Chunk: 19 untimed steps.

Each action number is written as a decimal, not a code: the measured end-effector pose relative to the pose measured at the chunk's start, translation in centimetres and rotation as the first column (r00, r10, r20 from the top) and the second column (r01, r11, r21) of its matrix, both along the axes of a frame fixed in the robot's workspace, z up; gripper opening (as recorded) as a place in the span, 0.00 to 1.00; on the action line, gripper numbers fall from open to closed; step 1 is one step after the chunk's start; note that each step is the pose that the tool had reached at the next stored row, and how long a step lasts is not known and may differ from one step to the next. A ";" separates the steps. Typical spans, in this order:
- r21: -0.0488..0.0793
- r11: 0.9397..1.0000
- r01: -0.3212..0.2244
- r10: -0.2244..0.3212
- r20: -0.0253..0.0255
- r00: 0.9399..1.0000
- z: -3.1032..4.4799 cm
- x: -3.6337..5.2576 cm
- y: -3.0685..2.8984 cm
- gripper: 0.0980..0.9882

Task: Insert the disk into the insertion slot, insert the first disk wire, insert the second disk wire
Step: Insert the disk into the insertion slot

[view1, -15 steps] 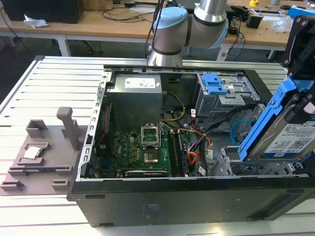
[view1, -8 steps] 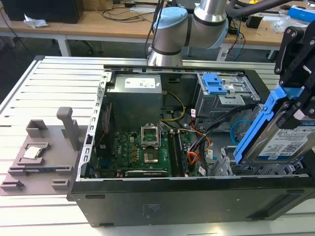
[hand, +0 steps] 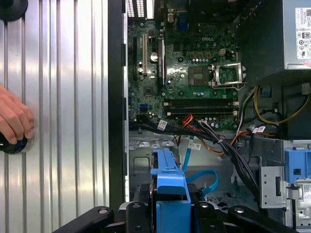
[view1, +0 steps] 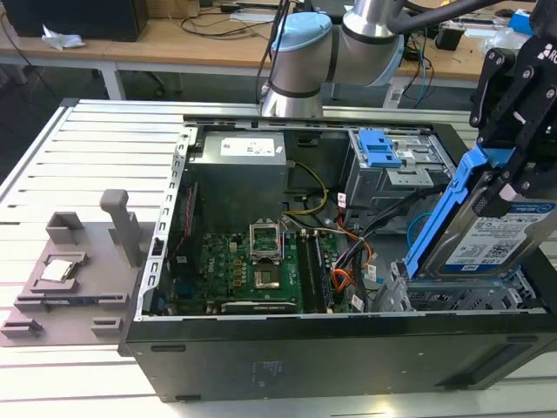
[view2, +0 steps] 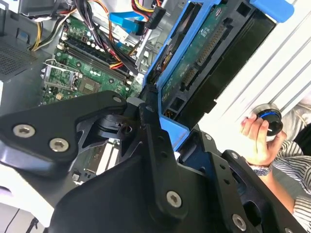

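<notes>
Lying well to the exterior view's left of the jaws, a grey fixture [view1: 78,279] sits on the tabletop [view1: 87,148]; nearer them, the open computer case [view1: 305,357] shows its motherboard [view1: 252,261]. The jaws are closed on the disk [view1: 492,235], tilted, its lower end just above the insertion slot [view1: 452,300] beneath them.

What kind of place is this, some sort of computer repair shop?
More likely a robotics lab: a robot arm holds the disk over an open computer case on a slatted metal table, with cable-strewn workbenches behind.
</notes>
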<state>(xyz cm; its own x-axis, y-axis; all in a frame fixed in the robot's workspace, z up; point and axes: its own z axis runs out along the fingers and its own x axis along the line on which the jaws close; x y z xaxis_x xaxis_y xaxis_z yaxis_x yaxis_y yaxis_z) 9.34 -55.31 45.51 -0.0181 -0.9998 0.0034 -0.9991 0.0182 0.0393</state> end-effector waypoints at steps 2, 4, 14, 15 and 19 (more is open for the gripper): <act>0.000 1.000 0.000 0.000 0.000 1.000 -0.33 0.00 0.08 0.30; 0.000 1.000 0.000 0.000 0.000 1.000 -0.68 0.00 0.31 0.30; 0.000 1.000 -0.006 0.006 0.000 1.000 -2.48 0.00 0.62 0.30; 0.000 1.000 -0.006 0.006 0.000 1.000 -2.66 0.00 0.62 0.30; 0.000 1.000 -0.007 0.007 0.000 1.000 -3.85 0.00 0.62 0.30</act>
<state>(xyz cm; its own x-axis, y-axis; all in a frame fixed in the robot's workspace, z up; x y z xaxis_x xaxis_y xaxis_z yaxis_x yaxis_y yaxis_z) 9.34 -54.68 41.66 -0.0112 -0.9999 0.0033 -0.9992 0.0113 0.0395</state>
